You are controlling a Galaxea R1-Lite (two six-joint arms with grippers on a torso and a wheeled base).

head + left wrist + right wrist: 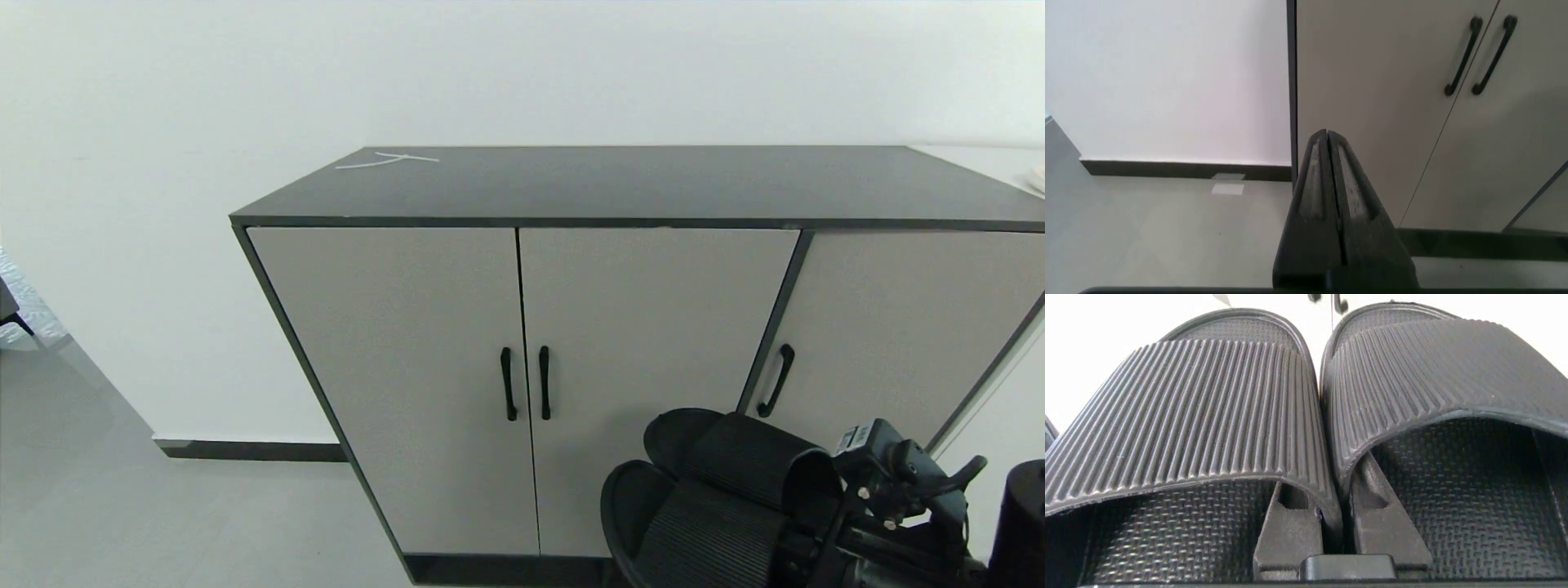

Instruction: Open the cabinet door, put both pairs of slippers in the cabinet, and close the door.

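I'm getting bright, even light with no hard source showing. Beyond the left pincer [1327, 137] the wall [1167, 73] is washing out to near white, and the floor [1151, 237] beside the pincer is carrying a pale sheen. Around the right pincer [1329, 502] the slippers [1208, 416] are throwing deep shadow under their straps, while the strap ribs above it are picking up soft highlights. Far past that pincer, the cabinet [653, 188] is bowing and leaning outward toward the head view's edges. Its top is holding a faint glare, and a dark band is lying under its base.
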